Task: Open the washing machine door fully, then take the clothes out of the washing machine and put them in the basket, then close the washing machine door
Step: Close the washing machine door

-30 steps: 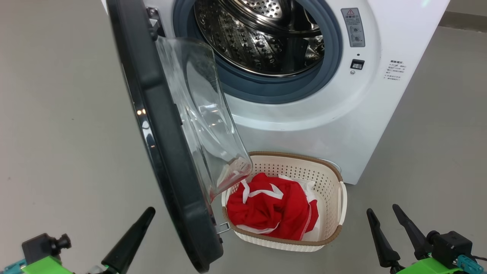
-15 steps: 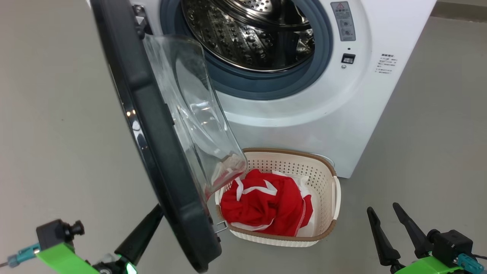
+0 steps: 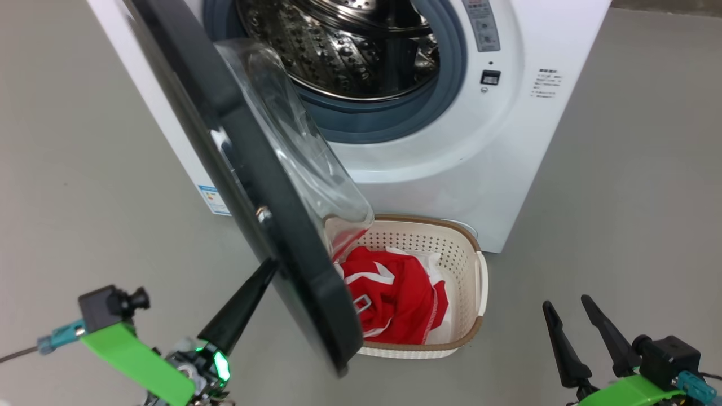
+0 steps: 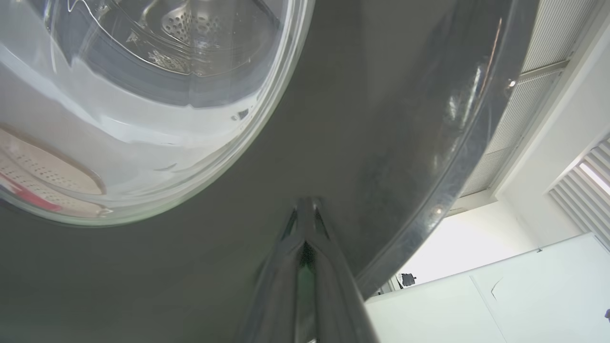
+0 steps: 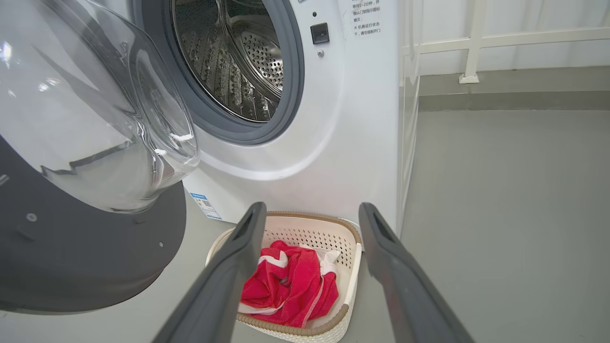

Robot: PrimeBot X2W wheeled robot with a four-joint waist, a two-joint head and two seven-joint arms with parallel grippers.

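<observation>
The washing machine (image 3: 428, 169) stands with its steel drum (image 3: 338, 51) exposed and showing no clothes. Its door (image 3: 265, 225) hangs partly swung, the glass bowl (image 3: 304, 152) facing the opening. My left gripper (image 3: 268, 267) is shut, its tip pressed on the door's glossy outer face (image 4: 381, 119); the joined fingertips (image 4: 305, 209) meet that face beside the window (image 4: 143, 95). The red clothes (image 3: 395, 293) lie in the basket (image 3: 468, 254) on the floor before the machine. My right gripper (image 3: 566, 301) hovers open at the lower right, and the right wrist view looks between its fingers (image 5: 312, 209) at the basket (image 5: 355, 257) and the clothes (image 5: 290, 286).
Grey floor (image 3: 620, 197) spreads on both sides of the machine. The door's lower edge overhangs the basket's left end. A white railing (image 5: 476, 43) and a wall run behind the machine's right side. A small blue label (image 3: 212, 198) sits low on the machine's left side.
The head camera has shifted. My left gripper has risen to the right, its tip now on the door's outer face, and the door has swung toward the machine. The right gripper stays put.
</observation>
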